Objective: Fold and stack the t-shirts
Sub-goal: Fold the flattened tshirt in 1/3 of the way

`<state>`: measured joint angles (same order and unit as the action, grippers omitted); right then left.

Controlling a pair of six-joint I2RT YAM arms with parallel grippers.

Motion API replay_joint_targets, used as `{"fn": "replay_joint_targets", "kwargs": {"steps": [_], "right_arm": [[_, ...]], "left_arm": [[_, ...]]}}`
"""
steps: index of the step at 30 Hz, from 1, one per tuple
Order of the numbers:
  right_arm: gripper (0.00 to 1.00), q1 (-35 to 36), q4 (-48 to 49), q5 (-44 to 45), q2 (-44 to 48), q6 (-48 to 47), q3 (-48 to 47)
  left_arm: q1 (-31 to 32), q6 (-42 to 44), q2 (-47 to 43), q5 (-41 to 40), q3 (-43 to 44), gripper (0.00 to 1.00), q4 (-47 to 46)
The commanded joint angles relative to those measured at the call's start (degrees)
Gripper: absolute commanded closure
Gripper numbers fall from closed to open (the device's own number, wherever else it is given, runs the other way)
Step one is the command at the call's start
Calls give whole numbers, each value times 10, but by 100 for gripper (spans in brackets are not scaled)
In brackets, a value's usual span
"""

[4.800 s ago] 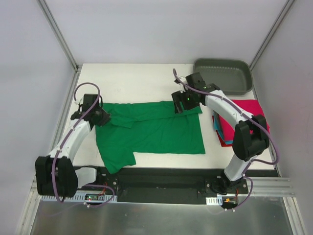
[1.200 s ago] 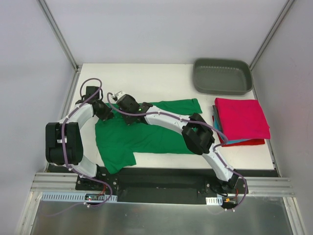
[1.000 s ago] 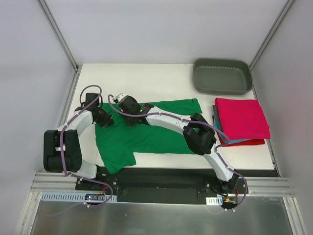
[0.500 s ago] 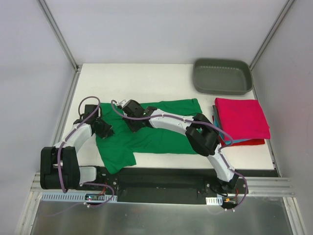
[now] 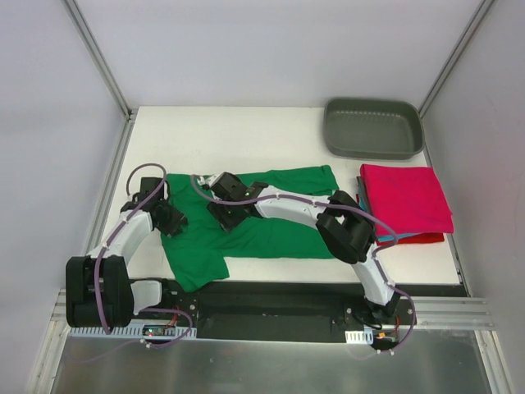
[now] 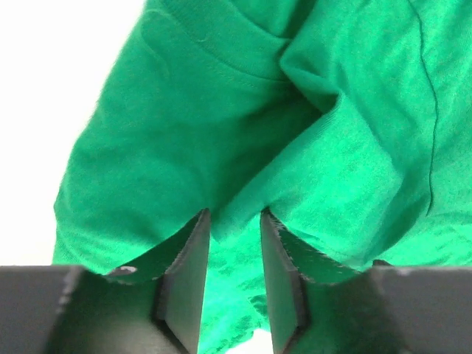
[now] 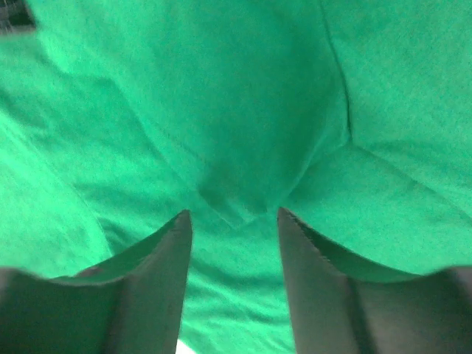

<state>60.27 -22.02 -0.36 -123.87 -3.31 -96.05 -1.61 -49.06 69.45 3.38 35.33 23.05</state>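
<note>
- Cloth first: the bright green t-shirt (image 5: 271,230) lies spread on the white table (image 5: 246,135), towards the near edge and left of centre, its far edge folded over and one sleeve pointing at the near left corner
- The left gripper (image 5: 174,220) is down at the shirt's left edge; in the left wrist view its fingers (image 6: 184,280) stand slightly apart with a narrow gap, and a raised fold of green cloth runs up to the tips
- The right arm reaches across the shirt, and the right gripper (image 5: 225,215) sits low on the cloth near the left gripper; in the right wrist view its fingers (image 7: 158,280) are spread wider, with a small creased point of cloth lying between the tips, not pinched
- At the right side of the table sits a stack of folded shirts: the crimson-pink t-shirt (image 5: 406,197) on top, a teal edge (image 5: 397,237) and a red edge (image 5: 410,241) showing beneath it
- The grey tray (image 5: 373,149) stands at the far right corner, just beyond the stack
</note>
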Motion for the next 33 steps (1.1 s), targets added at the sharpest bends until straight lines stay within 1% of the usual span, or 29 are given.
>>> {"fn": "replay_joint_targets", "kwargs": {"steps": [1, 3, 4, 5, 6, 7, 9, 12, 15, 17, 19, 21, 23, 25, 28, 33], "right_arm": [[37, 6, -26, -10, 84, -20, 33], [29, 6, -12, 48, 126, -16, 79], [25, 5, 1, 81, 154, -20, 103], [18, 5, 7, 118, 175, -20, 126], [10, 3, 8, 148, 198, -19, 141], [4, -1, 8, 177, 215, -19, 158], [4, -16, 8, 214, 248, -5, 183], [4, -53, 10, 185, 268, 14, 204], [4, -94, 15, 148, 265, 3, 196], [4, -133, 15, 130, 258, 16, 185], [4, -176, 14, 89, 246, 32, 170], [4, -217, 5, 63, 226, 59, 153], [4, -248, -3, 39, 204, 65, 142], [4, -272, -3, 28, 184, 73, 138], [4, -311, -3, 10, 150, 80, 129], [4, -345, -20, -46, 101, 68, 111]], "left_arm": [[-6, 11, -49, -62, 1, 59, 61], [-6, 1, -83, -88, 11, 49, 90], [-6, 3, -102, -96, 18, 38, 102], [-7, 8, -121, -98, 26, 17, 104], [-7, 12, -137, -102, 35, 1, 110], [-6, 11, -150, -109, 47, 1, 119], [-5, 5, -171, -110, 61, 1, 119], [-4, 18, -160, -69, 84, 1, 99], [1, 40, -91, 12, 118, 1, 62], [14, 47, -37, 52, 143, 1, 26], [48, 64, 22, 83, 184, 1, 11], [79, 74, 79, 77, 221, 1, 8], [80, 85, 134, 87, 243, 1, 9], [80, 85, 170, 78, 242, 1, 9], [66, 94, 219, 55, 230, 1, 8], [21, 110, 307, 52, 226, 1, 7]]}}
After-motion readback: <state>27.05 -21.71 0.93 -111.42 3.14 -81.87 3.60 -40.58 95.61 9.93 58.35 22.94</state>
